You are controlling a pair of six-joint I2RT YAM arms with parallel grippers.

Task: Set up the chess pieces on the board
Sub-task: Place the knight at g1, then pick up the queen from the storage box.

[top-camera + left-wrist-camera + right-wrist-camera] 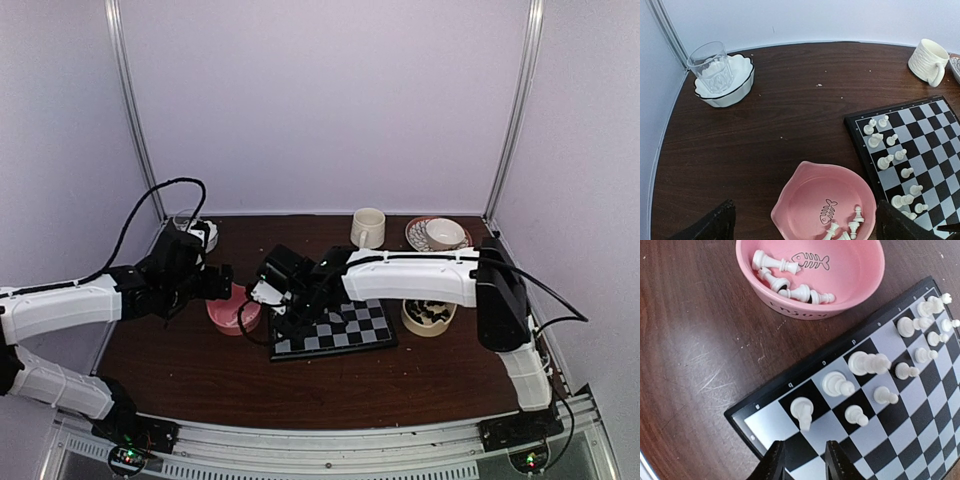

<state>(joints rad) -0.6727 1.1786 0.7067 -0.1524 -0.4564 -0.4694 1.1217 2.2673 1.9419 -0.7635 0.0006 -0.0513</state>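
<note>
The board (352,330) lies mid-table, with several white chess pieces (885,136) standing in two rows along its left side. More white chess pieces (786,281) lie in a pink bowl (815,195) just left of it. My right gripper (805,462) hovers over the board's (785,386) near-left corner, open, with nothing between its fingers. A white piece (803,411) stands just ahead of them. My left gripper (805,231) hangs wide open over the pink bowl (232,312), holding nothing.
A cream bowl (430,316) of black pieces sits right of the board under the right arm. At the back are a glass (712,67) in a white bowl (735,90), a cream mug (930,60) and a cup on a saucer (440,235).
</note>
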